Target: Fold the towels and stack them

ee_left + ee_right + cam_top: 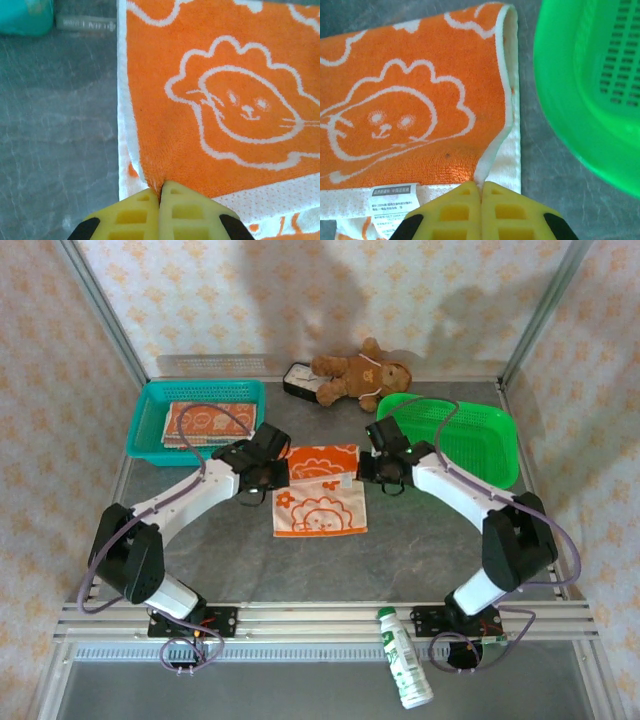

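Work surface: grey speckled table [240, 560], with both arms reaching in towards its middle.
Task item: orange-and-white terry towel with lion outlines [320, 515] lies in the middle of the table between the two grippers. Its far portion is turned over onto the near portion.
Left gripper [283, 475]: closed. In the left wrist view the yellow fingertips [150, 205] meet on the left corner of the orange upper layer of the towel [225, 100], which overlies a white-edged layer.
Right gripper [362, 470]: closed. In the right wrist view it [481, 187] pinches the right corner of the towel's [395, 115] upper layer. That corner is drawn up off the white layer beneath.
Label: white printed care tag [395, 191] on the towel, just left of the right fingertips.
Stored items: folded orange-print cloths [208, 423] lie inside a teal plastic mesh basket [200, 385] at the far left.
Second container: bright green plastic mesh basket [450, 400] at the far right, near the towel's right edge [590, 75].
Other objects: brown teddy bear [360, 372] at the far centre, touching a small black box [298, 380]. A white bottle with green label [405, 658] lies across the near rail.
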You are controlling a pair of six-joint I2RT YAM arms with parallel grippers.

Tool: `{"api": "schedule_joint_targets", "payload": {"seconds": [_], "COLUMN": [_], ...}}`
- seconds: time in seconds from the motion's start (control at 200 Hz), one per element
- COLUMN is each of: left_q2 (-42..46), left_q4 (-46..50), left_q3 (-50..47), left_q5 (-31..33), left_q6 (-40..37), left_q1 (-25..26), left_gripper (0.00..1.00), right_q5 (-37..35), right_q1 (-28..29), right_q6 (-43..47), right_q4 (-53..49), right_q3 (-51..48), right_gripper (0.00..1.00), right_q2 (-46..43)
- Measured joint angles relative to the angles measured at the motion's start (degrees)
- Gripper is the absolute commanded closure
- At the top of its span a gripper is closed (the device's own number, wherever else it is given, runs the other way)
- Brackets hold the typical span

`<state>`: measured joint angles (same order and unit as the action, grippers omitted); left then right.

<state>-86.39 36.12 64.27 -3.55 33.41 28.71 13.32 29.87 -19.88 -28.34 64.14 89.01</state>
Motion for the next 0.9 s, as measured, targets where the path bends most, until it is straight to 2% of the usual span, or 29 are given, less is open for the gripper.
{"api": "schedule_joint_targets", "payload": {"seconds": [0.38,0.896], "left_q2": [6.40,7.39], "left_q4": [-2.95,-6.45], "left_q3": [-9.60,-18.93], "left_q5": [0.28,1.03], "left_q6": [6.71,11.17], "left_q1": [4.72,7.06], "left_gripper": [1.00,1.00], "right_q5": [0.09,-0.94], "right_q1": [2.93,9.25], "right_q6": [-4.22,-8.90], "right_q4": [1.05,3.96], "right_q3": [-11.41,-17.75], "right_gripper": [1.00,1.00], "right_q2": [-10.05,-9.33]}}
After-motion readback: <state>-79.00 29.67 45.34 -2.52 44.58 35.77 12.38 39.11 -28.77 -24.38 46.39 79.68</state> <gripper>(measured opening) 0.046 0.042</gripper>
